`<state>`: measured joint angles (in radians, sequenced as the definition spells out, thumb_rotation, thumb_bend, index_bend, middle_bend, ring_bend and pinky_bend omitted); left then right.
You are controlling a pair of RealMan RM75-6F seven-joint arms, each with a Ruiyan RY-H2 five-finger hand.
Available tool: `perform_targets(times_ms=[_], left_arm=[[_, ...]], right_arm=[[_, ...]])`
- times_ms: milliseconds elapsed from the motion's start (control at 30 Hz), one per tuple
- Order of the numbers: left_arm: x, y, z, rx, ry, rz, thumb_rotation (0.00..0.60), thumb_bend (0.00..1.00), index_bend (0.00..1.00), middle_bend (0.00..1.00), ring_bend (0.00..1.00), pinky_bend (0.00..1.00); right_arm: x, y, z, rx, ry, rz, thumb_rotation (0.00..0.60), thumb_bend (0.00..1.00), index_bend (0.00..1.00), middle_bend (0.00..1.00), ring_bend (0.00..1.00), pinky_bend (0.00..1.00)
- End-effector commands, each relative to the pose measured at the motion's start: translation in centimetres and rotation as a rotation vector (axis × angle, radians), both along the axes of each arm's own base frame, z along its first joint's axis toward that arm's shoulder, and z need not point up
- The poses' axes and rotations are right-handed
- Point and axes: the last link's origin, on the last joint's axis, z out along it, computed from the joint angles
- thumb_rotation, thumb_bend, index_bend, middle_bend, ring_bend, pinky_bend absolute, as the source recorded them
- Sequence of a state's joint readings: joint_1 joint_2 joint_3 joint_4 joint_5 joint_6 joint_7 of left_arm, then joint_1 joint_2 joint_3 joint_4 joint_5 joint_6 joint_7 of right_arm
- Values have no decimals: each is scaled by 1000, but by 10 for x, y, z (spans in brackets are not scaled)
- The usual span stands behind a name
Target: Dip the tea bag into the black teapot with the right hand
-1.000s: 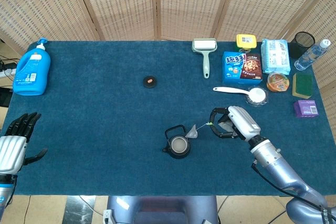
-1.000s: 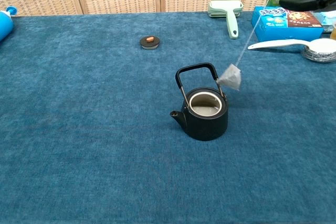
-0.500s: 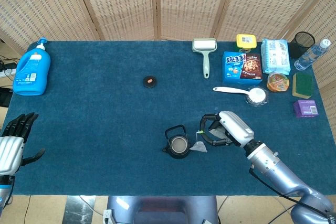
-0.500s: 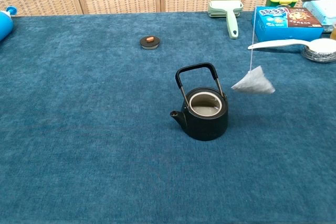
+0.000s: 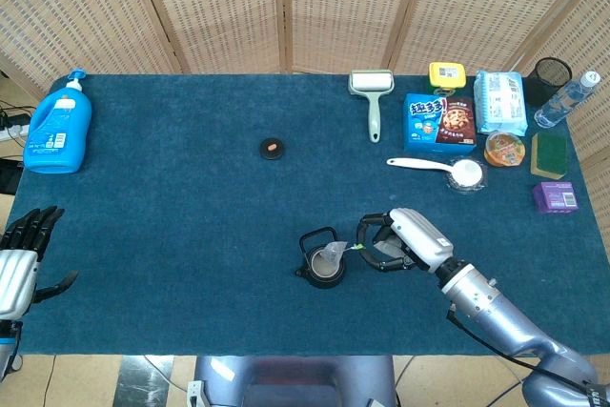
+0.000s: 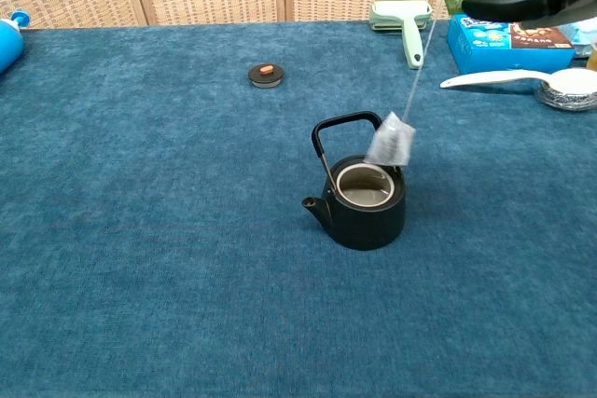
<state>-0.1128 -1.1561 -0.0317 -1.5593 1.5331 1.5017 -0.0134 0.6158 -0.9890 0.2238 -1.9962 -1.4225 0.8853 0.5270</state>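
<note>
- The right hand [image 5: 396, 243] pinches the green tag of the tea bag [image 6: 392, 140] between its fingertips, held high so the string hangs free and the bag can swing over the pot rather than drag on the cloth.
- The tea bag hangs at a slant above the far rim of the black teapot [image 6: 364, 200], just over the opening and beside the raised handle — not yet inside, as far as the chest view shows.
- The teapot stands upright on the blue table [image 5: 172, 207], lid off and mouth open, which is what lets a bag be lowered straight in; the small round lid [image 5: 273, 148] lies well apart, further back on the table.
- The teapot's handle is tilted up and back, so I judge the string must come down in front of it to avoid snagging.
- The left hand [image 5: 21, 264] rests at the table's left edge, fingers spread and holding nothing — kept out of the way, since the task names only the right.
- Writing: the blue snack box [image 5: 438, 121] carries large Chinese characters and a picture of cookies, but I cannot read them with confidence; the label on the blue detergent bottle [image 5: 59, 126] is too small to make out.
</note>
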Motion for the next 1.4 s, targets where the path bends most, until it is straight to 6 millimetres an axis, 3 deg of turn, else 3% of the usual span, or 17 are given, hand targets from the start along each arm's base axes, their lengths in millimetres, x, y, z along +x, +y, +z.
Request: perform_targets(times_ms=[33,400,1133,1400], left_arm=[[-1,0,0,0,1,2,600,242,0,61,0,85],[-6,0,1,6,2,14,600,242,0,61,0,85],[-10,0,3,14,-3,18,600,241,0,61,0,85],[-11,0,4,15,-4,22,600,242,0,61,0,85]], right_arm=[[-1,0,-6,17,8,-3,600,500,604,1000,1000,1000],[-2,-6,-28,67,28,-21,600,500,604,1000,1000,1000],[14,-17,-19,33,21,-9,600,498,604,1000,1000,1000],[15,-17,-27,53,31,-18,600,499,604,1000,1000,1000]])
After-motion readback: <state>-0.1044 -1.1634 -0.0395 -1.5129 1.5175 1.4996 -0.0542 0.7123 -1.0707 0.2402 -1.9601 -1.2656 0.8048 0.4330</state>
